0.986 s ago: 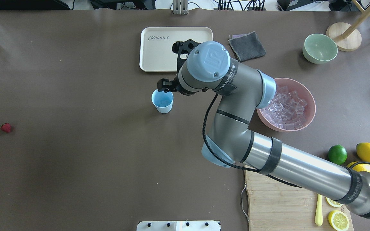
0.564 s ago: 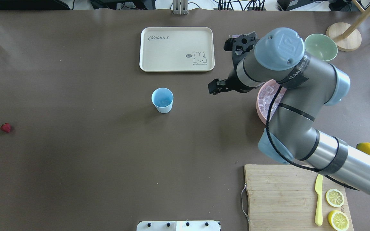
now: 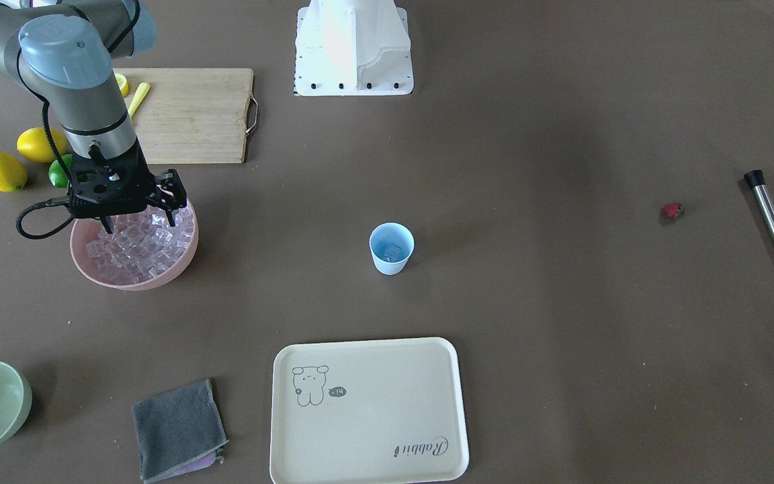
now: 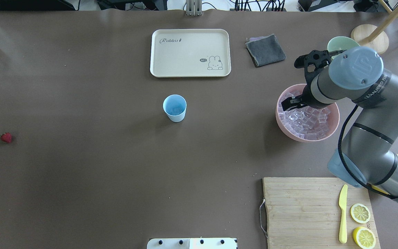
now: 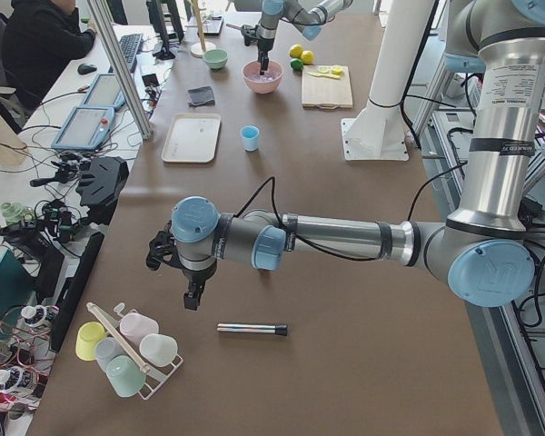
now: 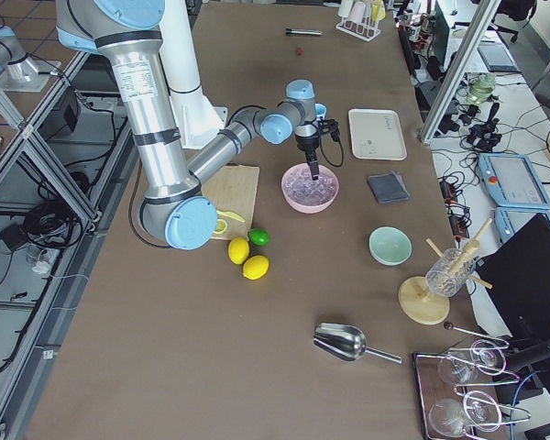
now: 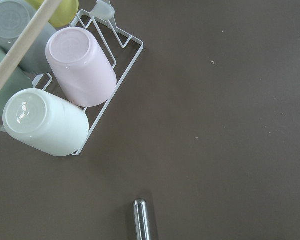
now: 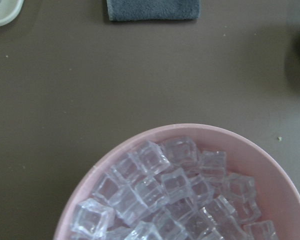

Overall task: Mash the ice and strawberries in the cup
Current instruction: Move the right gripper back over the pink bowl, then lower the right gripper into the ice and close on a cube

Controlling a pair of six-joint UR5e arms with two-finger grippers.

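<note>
Right hand splayed over ice, pink bowl beneath (left hand: cannot tell)

Bare table surrounds the cup on every side; the tray stands at its 12 o'clock, the pink bowl at 3, the strawberry far off at 9

Readable markings, as seen from my station:

- Cream tray on the bench: script word "Rabbit" in one corner. It shows in the overhead view and again, upside down, in the front-facing view. Beside the tray's rabbit drawing is a small speech bubble that reads "hi".
- Right arm: "UR" logo on the blue joint cap. The black band just below it carries white lettering that I read as "WANJEED", though it is too small to be sure.
</note>
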